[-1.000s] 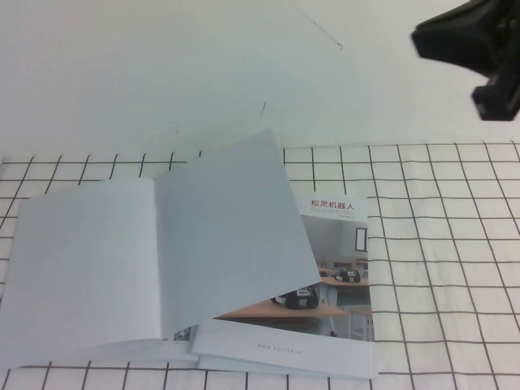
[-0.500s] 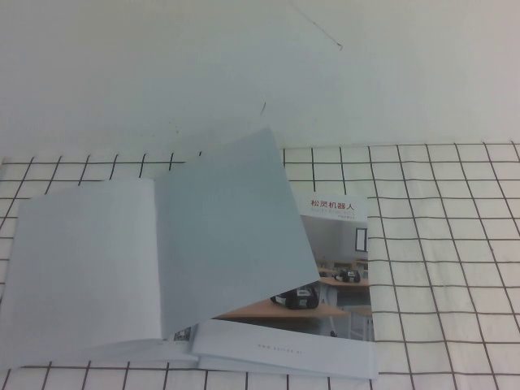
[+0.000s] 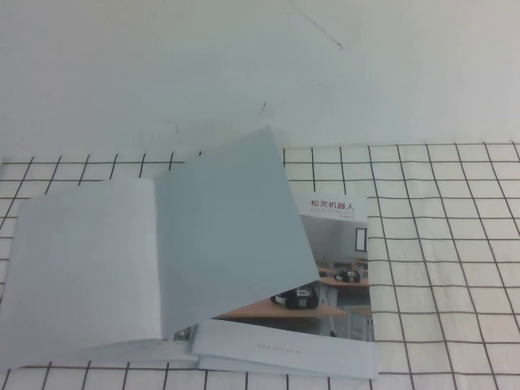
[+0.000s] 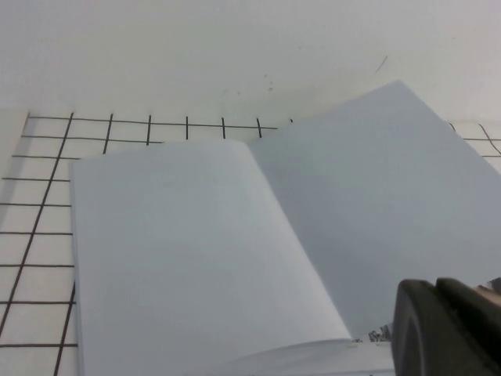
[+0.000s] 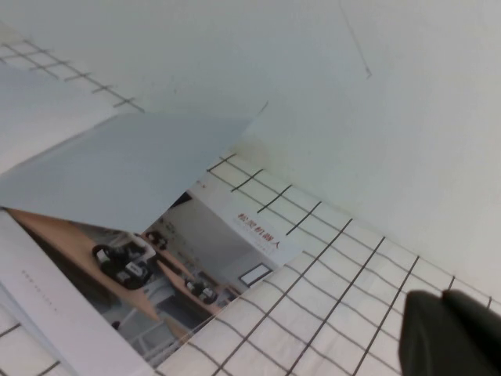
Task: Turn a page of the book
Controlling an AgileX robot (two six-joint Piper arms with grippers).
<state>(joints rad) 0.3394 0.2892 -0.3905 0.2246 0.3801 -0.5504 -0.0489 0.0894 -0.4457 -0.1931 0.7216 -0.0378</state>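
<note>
Book (image 3: 89, 268): thin pale booklet, lying open in the lower left of the high frame, on the checked cloth (image 3: 439, 244) over the counter (image 3: 244, 73). Both visible inner faces are plain pale blue-grey, no print that I can make out.

Page (image 3: 231, 240): the right-hand sheet stands raised at a slant from the spine, its far corner lifted toward mid-frame and its free edge hanging over the booklet beneath. Only its plain blue-grey side shows. In my left wrist frame it fills the right half (image 4: 376, 219), with the flat left leaf beside it.

Second booklet (image 3: 337, 268): lies under the open book, sticking out lower right of centre. Cover shows a classroom photo with desks and a dark vehicle, Chinese title at the top. Partly covered by the raised page. Also seen in my right wrist frame (image 5: 203, 251), centre-left.

My left fingers (image 4: 446, 329): only a dark block at the lower right corner of my left wrist frame, just beside the near edge of the book. I cannot tell whether they are spread or closed. Not visible in the high frame.

My right fingers (image 5: 454, 333): a dark shape in the lower right corner of my right wrist frame, above the checked cloth, well apart from both booklets. Spread or closed, I cannot tell. Not visible in the high frame.
</note>
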